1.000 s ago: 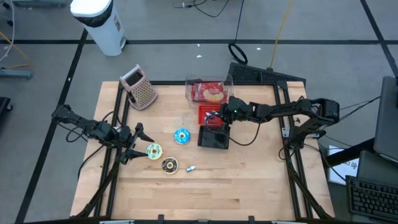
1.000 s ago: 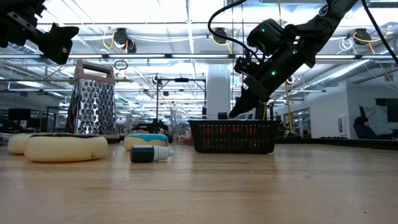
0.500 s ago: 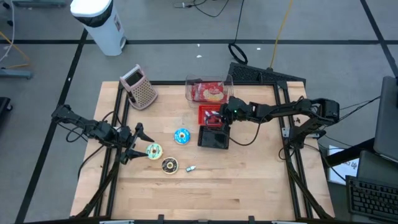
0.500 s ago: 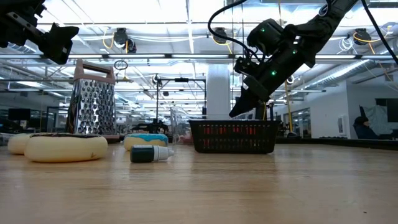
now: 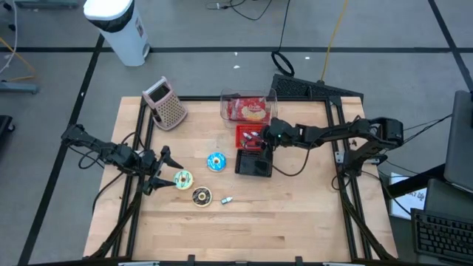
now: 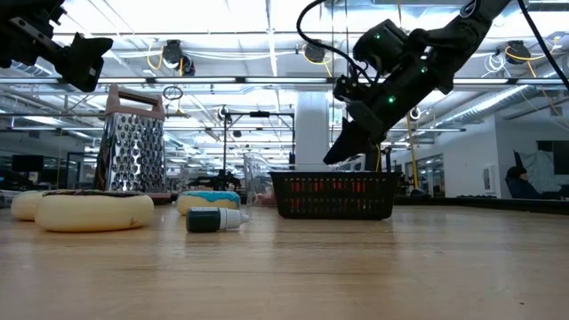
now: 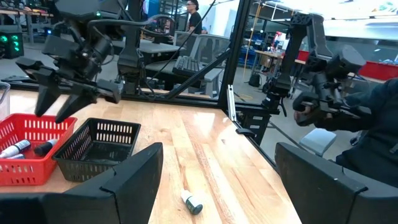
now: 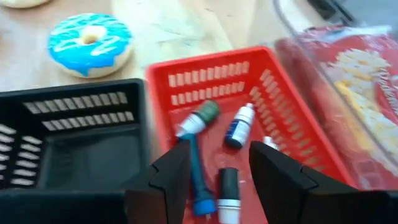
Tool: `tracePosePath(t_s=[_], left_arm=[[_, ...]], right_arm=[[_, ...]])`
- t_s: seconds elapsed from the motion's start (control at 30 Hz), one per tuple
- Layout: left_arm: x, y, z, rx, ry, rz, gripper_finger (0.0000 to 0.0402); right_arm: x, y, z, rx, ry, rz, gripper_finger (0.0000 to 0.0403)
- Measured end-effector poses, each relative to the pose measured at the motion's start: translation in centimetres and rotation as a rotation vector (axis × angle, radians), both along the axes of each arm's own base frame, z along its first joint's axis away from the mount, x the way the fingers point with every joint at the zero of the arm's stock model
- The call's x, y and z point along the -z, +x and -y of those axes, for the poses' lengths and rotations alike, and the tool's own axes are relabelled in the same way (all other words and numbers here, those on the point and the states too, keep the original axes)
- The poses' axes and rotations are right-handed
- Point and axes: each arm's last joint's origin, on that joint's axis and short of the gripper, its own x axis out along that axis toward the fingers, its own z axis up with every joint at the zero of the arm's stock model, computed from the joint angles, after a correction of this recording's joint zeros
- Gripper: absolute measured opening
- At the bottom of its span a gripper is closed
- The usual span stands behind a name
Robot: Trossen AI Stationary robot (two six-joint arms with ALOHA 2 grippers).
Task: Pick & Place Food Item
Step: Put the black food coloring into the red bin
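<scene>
We are seeing the food items lying on the wooden surface (image 5: pixel 295 222): a blue-iced donut (image 5: pixel 215 161) just beside the black basket (image 5: pixel 253 163), and two more donuts, one yellow-green (image 5: pixel 182 178) and one dark-topped (image 5: pixel 201 196), sitting just in front of the left end effector (image 5: pixel 164 171). A small bottle (image 5: pixel 227 199) is lying just beyond the dark-topped donut.

The right end effector (image 8: pixel 212 163) is hovering above the red basket (image 8: pixel 283 99), with its fingers partly spread and nothing between them. Directly under it, markers and small bottles are lying in the red basket, and the black basket is touching that basket's side. Past the red basket, a clear container (image 5: pixel 247 108) is holding red-wrapped packets.

The left end effector is hanging high over the surface, well apart from the baskets, with its fingers spread wide and empty. A metal grater (image 5: pixel 165 103) is standing near the far corner on that arm's side.

In the left wrist view, a person (image 7: pixel 367 118) is sitting beyond the surface.
</scene>
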Motion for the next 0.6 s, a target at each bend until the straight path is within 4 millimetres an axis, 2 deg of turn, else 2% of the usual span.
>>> tracePosePath(t_s=[0.27,0.6], left_arm=[[0.0,0.0,0.0,-0.001,0.000,0.000,0.0310],[0.0,0.0,0.0,0.000,0.000,0.000,0.0310]], right_arm=[[-0.4,0.9,-3.6,-0.109,0.014,0.051,0.0151],[-1.0,1.4,-9.5,-0.303,0.014,0.130,0.0144]])
